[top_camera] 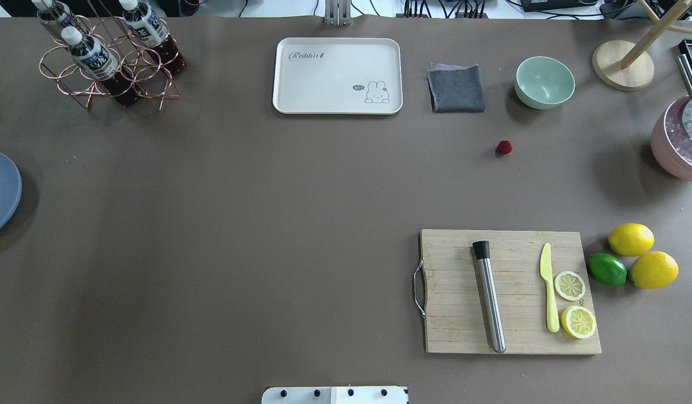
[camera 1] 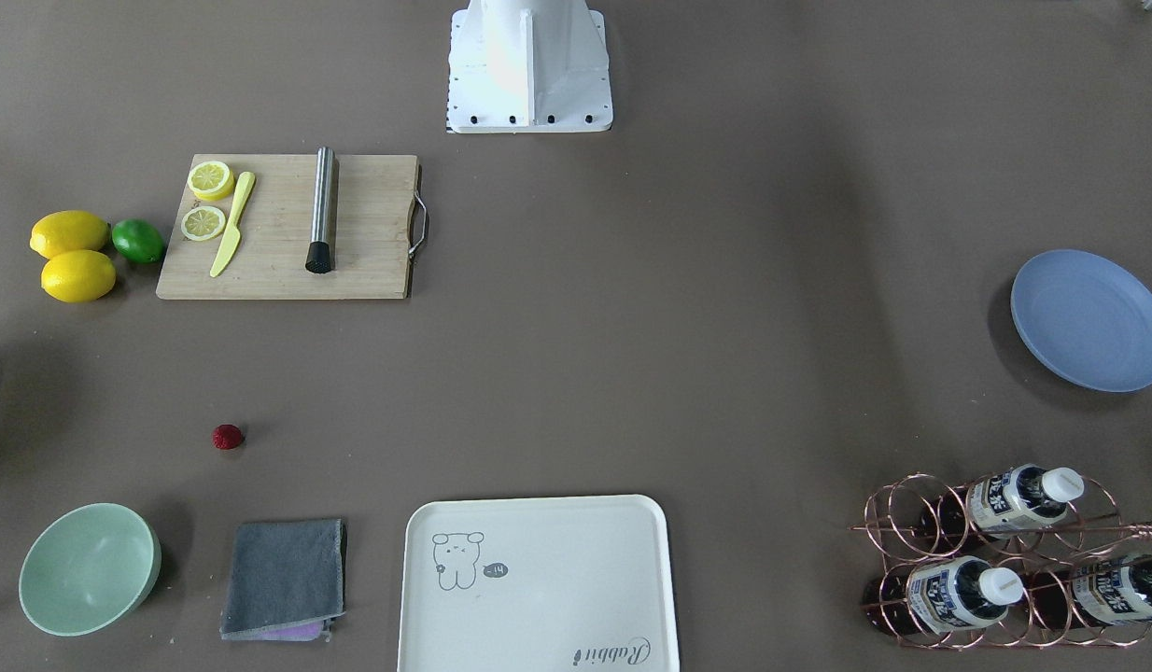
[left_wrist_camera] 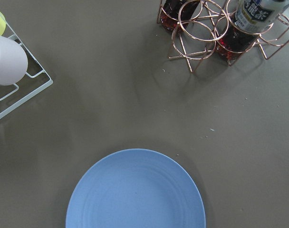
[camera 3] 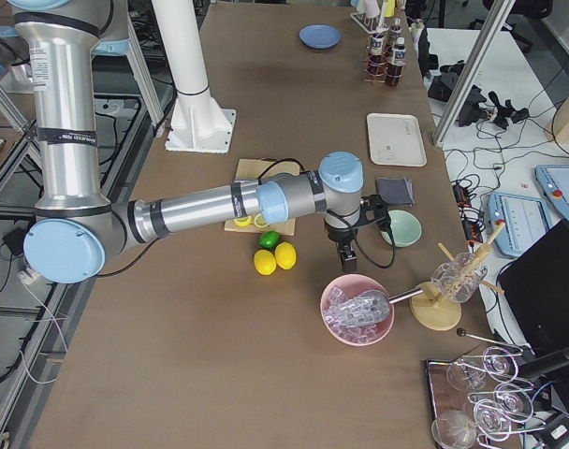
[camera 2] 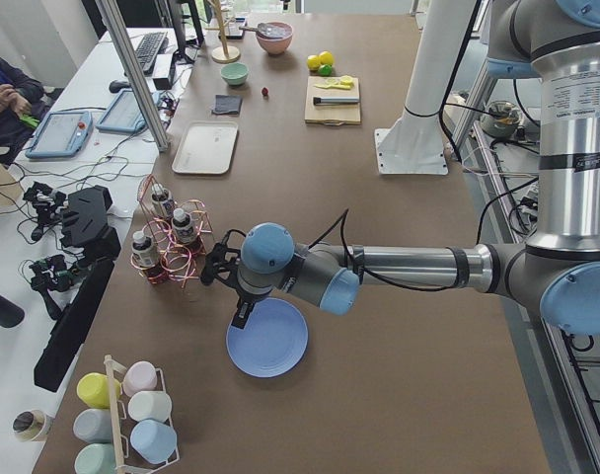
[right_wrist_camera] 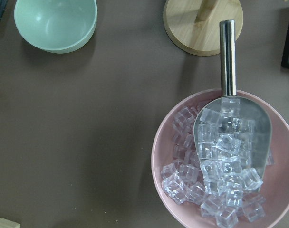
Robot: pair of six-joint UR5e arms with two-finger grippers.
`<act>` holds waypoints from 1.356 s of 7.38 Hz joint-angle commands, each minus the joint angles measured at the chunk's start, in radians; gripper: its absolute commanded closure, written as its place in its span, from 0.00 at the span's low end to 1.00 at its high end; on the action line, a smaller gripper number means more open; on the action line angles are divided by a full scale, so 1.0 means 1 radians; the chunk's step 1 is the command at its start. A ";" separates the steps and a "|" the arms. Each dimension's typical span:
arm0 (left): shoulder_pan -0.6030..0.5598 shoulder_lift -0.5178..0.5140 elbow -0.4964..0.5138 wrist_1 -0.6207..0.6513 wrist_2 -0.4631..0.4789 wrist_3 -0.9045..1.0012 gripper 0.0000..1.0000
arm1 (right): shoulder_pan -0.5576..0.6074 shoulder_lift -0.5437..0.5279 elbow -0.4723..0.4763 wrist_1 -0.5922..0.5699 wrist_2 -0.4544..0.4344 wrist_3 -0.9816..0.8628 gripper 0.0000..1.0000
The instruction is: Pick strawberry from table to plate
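strawberry [camera 1: 228,437]: on bare table [camera 1: 632,373], robot's R side, near green bowl [camera 1: 89,569] & grey cloth [camera 1: 285,577], touching neither; not yet picked
plate [camera 1: 1089,319]: far L end, nothing on it, well apart from strawberry
R gripper [camera 3: 347,257]: hovers by pink ice bowl [camera 3: 357,309]; jaws – can't tell
L gripper [camera 2: 241,314]: over plate's edge; jaws – can't tell
step: reach for strawberry, prob w/ R arm (nearer)
how: drop straight down, straddle it, close softly – small, round, may roll; long carry to plate, maybe handover
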 commanded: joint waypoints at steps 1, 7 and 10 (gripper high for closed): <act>0.001 -0.015 0.169 -0.074 0.009 -0.004 0.02 | -0.104 0.015 0.046 0.008 -0.054 0.156 0.00; 0.079 -0.070 0.450 -0.291 0.083 -0.082 0.03 | -0.271 0.023 0.041 0.158 -0.142 0.358 0.01; 0.089 -0.114 0.532 -0.291 0.070 -0.085 0.03 | -0.271 0.028 0.041 0.158 -0.142 0.358 0.01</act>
